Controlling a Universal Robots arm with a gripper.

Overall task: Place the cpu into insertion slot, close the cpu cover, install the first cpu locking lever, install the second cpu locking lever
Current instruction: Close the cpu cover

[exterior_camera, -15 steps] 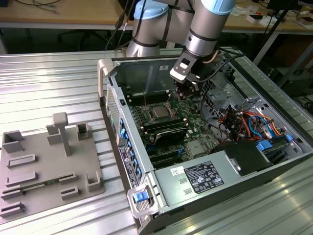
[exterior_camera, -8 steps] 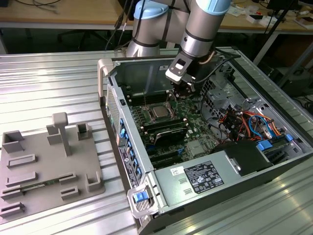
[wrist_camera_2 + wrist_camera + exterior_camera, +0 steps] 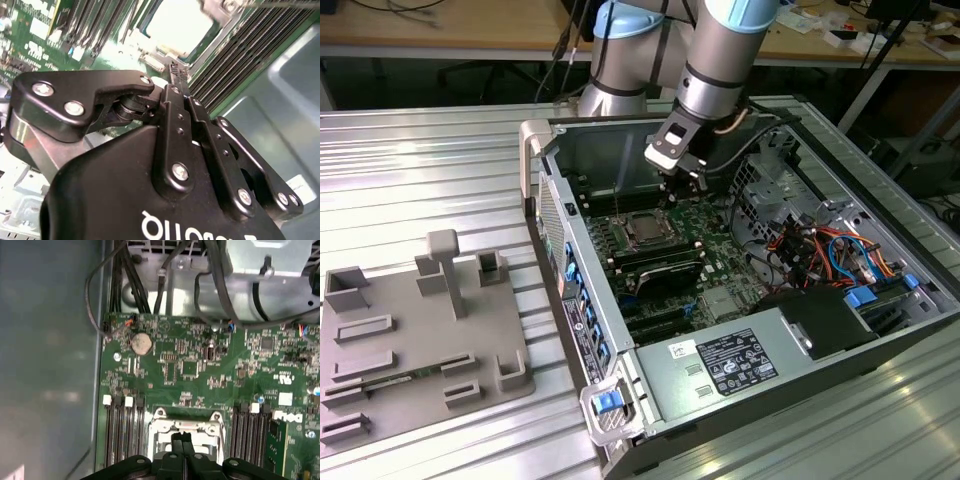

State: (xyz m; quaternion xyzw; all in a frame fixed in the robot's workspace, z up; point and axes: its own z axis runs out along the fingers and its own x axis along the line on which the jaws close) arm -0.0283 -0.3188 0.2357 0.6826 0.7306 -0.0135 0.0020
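The tool (image 3: 181,436), its black fingers (image 3: 176,442) pressed together on nothing visible, hides much of the silvery cpu cover (image 3: 162,427) on the green motherboard (image 3: 200,390).

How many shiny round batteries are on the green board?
1. The round battery sits on the green board, near the black cables; others may be hidden.

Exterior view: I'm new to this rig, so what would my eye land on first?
The grey-and-blue arm reaching down into the open computer case on the ribbed metal table, its hand poised over the cpu on the green motherboard. At the exterior view's left lies a grey fixture plate with upright posts.
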